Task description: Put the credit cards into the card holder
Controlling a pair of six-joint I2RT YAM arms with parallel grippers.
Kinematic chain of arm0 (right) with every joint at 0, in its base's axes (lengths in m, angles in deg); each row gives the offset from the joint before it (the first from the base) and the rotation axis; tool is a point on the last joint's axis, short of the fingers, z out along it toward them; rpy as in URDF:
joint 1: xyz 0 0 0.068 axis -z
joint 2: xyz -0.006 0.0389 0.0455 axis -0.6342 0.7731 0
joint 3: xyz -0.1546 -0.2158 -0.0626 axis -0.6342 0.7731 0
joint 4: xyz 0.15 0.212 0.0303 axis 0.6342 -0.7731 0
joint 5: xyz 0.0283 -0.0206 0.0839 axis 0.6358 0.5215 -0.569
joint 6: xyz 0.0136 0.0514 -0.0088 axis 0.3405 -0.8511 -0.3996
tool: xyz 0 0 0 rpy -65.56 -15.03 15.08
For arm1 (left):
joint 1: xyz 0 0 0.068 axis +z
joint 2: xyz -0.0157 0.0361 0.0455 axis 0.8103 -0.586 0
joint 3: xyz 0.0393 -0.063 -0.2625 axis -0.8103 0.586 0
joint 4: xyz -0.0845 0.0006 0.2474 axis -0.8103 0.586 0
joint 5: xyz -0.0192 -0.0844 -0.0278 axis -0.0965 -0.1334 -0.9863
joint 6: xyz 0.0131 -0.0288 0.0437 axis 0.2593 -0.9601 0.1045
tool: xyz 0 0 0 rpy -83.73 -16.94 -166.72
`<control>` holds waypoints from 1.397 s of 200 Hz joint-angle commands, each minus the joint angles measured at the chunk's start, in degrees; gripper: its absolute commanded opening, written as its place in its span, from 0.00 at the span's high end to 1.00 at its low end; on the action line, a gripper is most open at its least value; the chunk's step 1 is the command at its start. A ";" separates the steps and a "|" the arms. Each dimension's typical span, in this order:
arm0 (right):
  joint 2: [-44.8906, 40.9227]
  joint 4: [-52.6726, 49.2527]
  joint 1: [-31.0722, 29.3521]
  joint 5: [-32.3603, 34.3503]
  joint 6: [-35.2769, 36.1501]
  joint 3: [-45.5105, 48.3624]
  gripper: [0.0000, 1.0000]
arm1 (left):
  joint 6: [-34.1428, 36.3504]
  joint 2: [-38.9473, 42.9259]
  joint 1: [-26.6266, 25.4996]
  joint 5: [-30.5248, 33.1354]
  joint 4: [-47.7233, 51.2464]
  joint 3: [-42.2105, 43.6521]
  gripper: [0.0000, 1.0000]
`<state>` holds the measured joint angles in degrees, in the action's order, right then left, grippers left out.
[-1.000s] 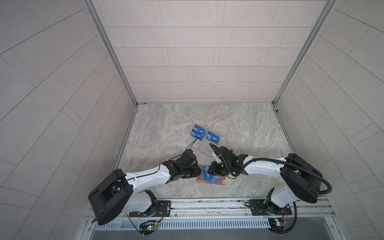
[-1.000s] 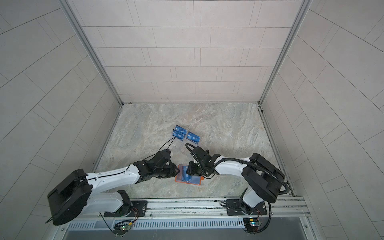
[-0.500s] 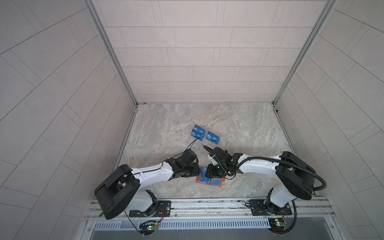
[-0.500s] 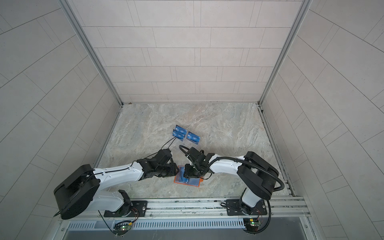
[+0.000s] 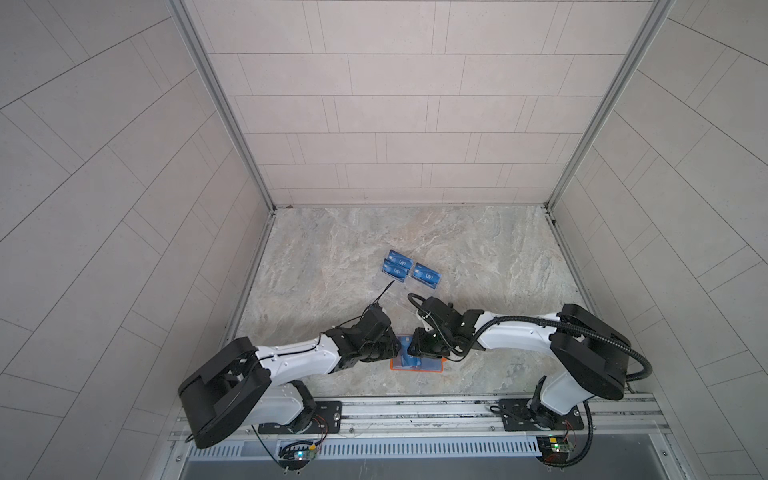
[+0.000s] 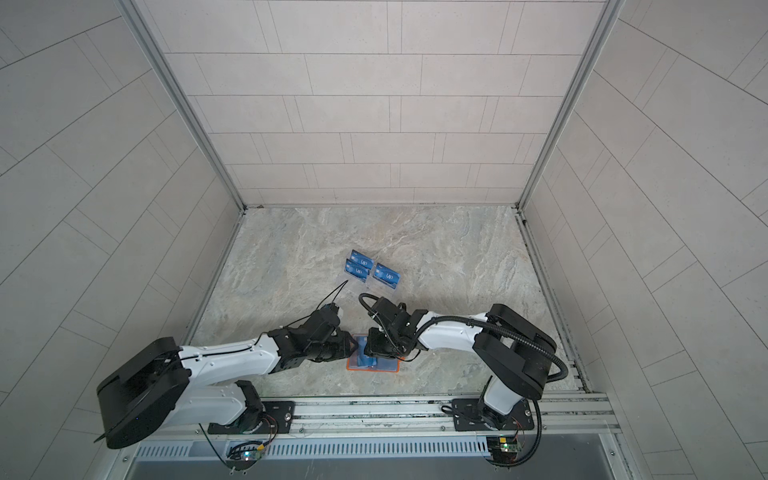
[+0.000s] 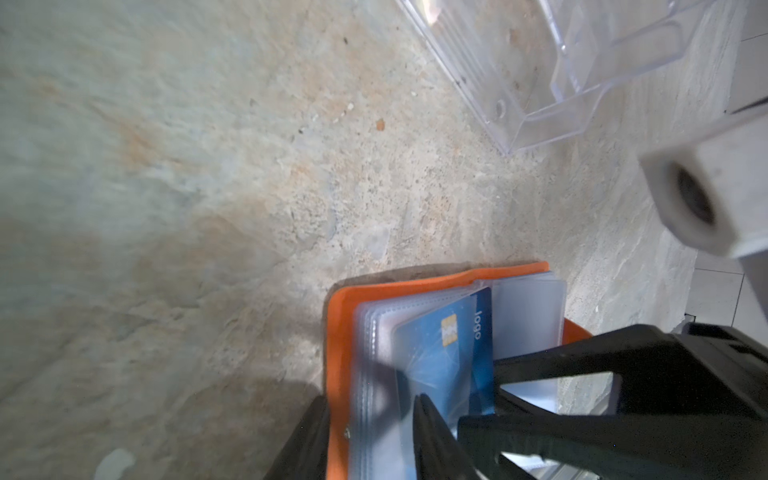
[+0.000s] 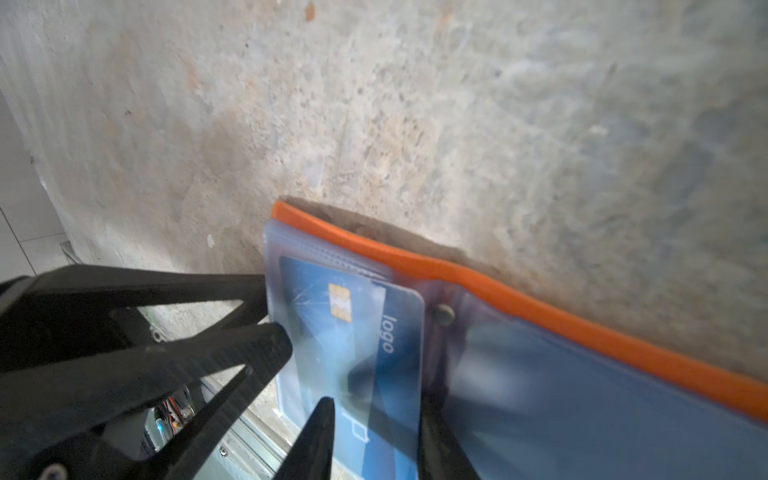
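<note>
The orange card holder (image 5: 428, 368) (image 6: 386, 365) lies open near the table's front edge, its clear sleeves up. My left gripper (image 5: 395, 348) (image 7: 370, 411) stands astride its left edge (image 7: 338, 332), cover and sleeves filling the gap between the fingers. A blue credit card (image 7: 440, 353) (image 8: 357, 332) sits mostly inside a sleeve, a strip near the spine still uncovered. My right gripper (image 5: 415, 347) (image 8: 376, 415) is at that strip with jaws apart, one fingertip (image 8: 322, 419) over the card. More blue credit cards (image 5: 397, 266) (image 5: 426, 275) stand farther back.
The blue cards farther back sit in clear acrylic racks (image 7: 582, 75), just beyond both grippers. Tiled walls close in the marble table (image 5: 332, 257) on three sides. A metal rail (image 5: 415, 409) runs along the front edge.
My right gripper has moved left over the card holder, and the blue card has gone with it, further over the sleeves. The left gripper has barely shifted.
</note>
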<state>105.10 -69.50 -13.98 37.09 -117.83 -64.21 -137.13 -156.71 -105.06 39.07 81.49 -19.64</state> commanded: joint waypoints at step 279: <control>-0.24 -15.13 -4.40 6.72 7.74 -7.32 0.57 | -5.26 0.28 -3.02 2.36 0.41 2.35 0.63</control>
<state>104.94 -83.73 -18.22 42.27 -110.46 -71.19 -142.44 -155.39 -107.68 40.84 79.54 -17.76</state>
